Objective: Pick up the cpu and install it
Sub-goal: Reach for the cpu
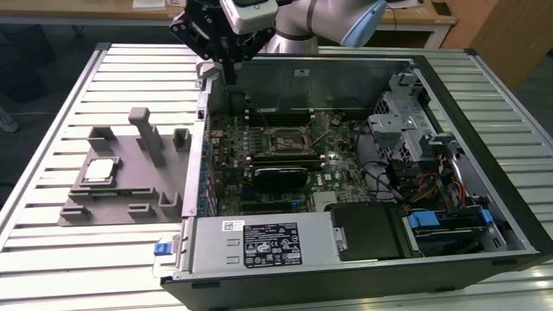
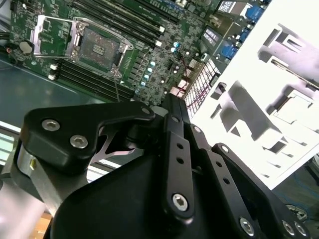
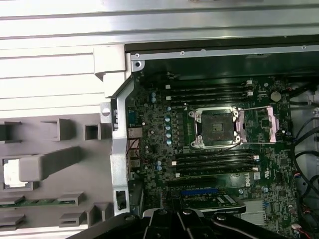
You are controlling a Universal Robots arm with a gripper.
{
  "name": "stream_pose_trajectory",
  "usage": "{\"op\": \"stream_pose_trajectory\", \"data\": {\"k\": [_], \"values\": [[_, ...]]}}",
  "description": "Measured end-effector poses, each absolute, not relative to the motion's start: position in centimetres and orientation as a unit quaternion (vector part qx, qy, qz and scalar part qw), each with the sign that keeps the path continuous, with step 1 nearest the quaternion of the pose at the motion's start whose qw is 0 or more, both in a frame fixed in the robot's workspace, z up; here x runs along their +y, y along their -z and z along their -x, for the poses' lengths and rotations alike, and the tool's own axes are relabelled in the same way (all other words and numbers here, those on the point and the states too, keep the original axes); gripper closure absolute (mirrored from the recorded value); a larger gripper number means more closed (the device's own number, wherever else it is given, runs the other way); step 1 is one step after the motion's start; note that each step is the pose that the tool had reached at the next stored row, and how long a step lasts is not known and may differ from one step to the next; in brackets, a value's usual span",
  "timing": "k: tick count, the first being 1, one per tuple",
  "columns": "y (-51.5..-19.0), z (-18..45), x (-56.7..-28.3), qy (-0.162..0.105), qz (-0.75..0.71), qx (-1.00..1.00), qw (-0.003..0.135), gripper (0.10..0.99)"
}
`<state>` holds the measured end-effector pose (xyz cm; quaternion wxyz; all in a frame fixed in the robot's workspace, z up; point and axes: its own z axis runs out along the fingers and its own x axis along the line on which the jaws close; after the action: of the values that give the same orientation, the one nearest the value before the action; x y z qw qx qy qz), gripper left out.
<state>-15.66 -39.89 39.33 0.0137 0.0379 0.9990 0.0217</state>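
Item: cpu, seated in grey tray, at 9 o'clock of the empty, open socket in the exterior view; not yet lifted. gripper: jaws closed on nothing, hovering at 11 o'clock of the socket. Pickup and installation both outstanding.
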Motion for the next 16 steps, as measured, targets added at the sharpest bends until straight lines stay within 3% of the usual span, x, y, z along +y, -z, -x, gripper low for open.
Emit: {"op": "stream_pose_trajectory", "data": {"k": [16], "values": [[-39.3, 17.0, -39.9, -0.022, -0.038, 0.999, 0.014, 0.98]]}}
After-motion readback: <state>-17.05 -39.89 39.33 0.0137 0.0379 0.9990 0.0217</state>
